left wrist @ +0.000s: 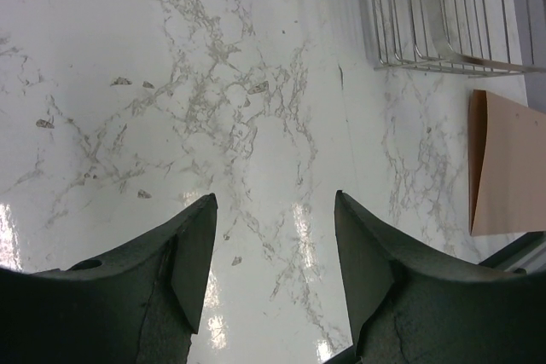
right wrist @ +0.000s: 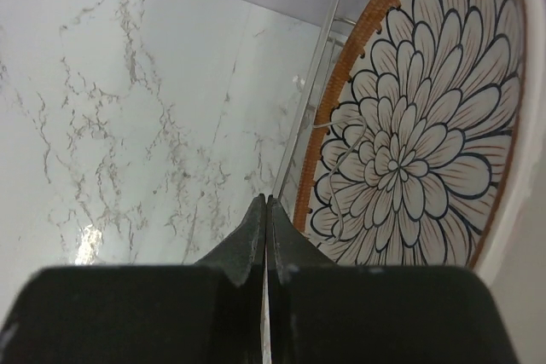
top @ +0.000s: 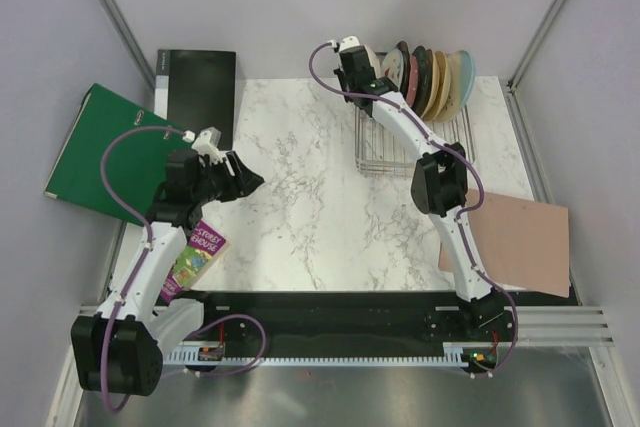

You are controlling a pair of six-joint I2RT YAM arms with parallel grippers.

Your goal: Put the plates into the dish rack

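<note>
Several plates (top: 432,82) stand on edge, side by side, at the far end of the silver wire dish rack (top: 400,152). My right gripper (top: 362,77) hovers at that end's left side, shut with nothing between its fingers. In the right wrist view the shut gripper (right wrist: 266,202) is just left of a brown-rimmed plate with white petals (right wrist: 409,125), which leans behind a rack wire (right wrist: 328,57). My left gripper (top: 250,179) hangs open and empty over bare marble at the left. The left wrist view shows that gripper (left wrist: 273,210) facing the rack's near corner (left wrist: 444,36).
A pinkish-tan board (top: 520,242) (left wrist: 505,168) lies at the right near edge. A green folder (top: 100,152) and a black book (top: 195,92) lie at the far left, with a colourful booklet (top: 197,257) by the left arm. Walls close in the table.
</note>
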